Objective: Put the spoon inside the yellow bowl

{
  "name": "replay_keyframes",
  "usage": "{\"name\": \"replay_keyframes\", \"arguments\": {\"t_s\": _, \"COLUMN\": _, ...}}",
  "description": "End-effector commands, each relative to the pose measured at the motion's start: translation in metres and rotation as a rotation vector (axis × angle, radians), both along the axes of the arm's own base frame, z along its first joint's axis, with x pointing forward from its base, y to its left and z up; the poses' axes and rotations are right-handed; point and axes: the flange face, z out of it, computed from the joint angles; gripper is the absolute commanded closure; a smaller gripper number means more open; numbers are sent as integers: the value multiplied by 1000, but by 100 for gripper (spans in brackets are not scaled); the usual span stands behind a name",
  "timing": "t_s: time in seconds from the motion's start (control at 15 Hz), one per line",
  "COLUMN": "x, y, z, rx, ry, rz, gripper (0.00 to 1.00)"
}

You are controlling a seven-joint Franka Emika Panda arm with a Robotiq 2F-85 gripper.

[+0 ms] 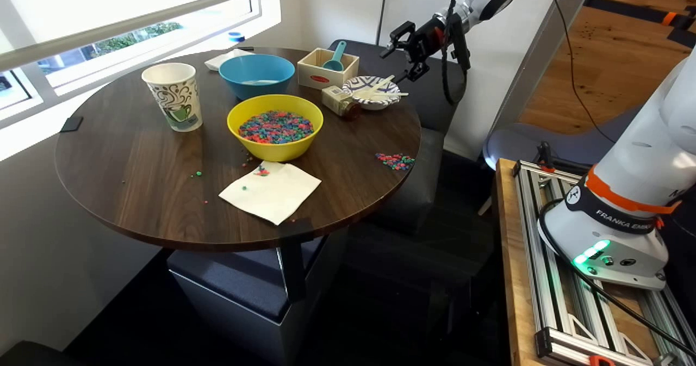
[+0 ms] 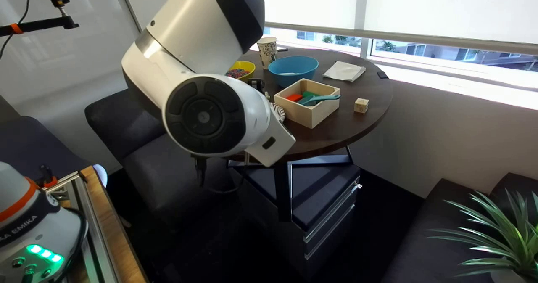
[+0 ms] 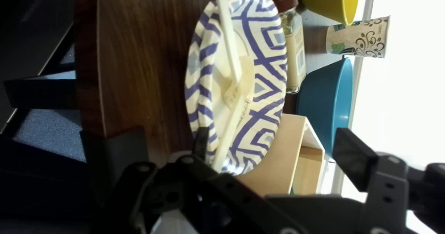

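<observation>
Two pale utensils lie crossing in a white paper bowl (image 1: 375, 105) with purple pattern. A rounded head among them looks like the spoon (image 3: 247, 70); which handle belongs to it is hard to tell. My gripper (image 3: 276, 150) is open at that bowl's end, nothing gripped. One fingertip (image 3: 201, 142) overlaps the paper bowl's rim beside a utensil handle; the opposite one (image 3: 351, 157) stands out past the wooden box. Contact cannot be told. The yellow bowl (image 1: 277, 153), full of coloured bits, sits mid-table, apart from the gripper. In an exterior view the arm largely hides my gripper.
A spice jar (image 1: 340, 102) lies beside the paper bowl. Behind are the wooden box (image 2: 298, 112) with a teal scoop (image 1: 336, 59) and the blue bowl (image 1: 255, 78). A paper cup (image 1: 176, 97), napkin (image 1: 272, 194) and spilled bits (image 1: 395, 161) share the round table.
</observation>
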Motion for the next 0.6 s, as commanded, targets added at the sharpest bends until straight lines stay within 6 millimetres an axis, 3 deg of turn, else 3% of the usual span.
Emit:
{"name": "replay_keyframes", "arguments": {"t_s": 0.0, "x": 2, "y": 4, "z": -7, "rx": -15, "ry": 8, "rz": -35, "gripper": 42}}
{"name": "replay_keyframes", "arguments": {"t_s": 0.13, "x": 2, "y": 5, "z": -8, "rx": -21, "ry": 10, "rz": -46, "gripper": 57}}
{"name": "replay_keyframes", "arguments": {"t_s": 0.2, "x": 2, "y": 5, "z": -9, "rx": -21, "ry": 10, "rz": -49, "gripper": 58}}
{"name": "replay_keyframes", "arguments": {"t_s": 0.53, "x": 4, "y": 6, "z": -11, "rx": -44, "ry": 12, "rz": -97, "gripper": 40}}
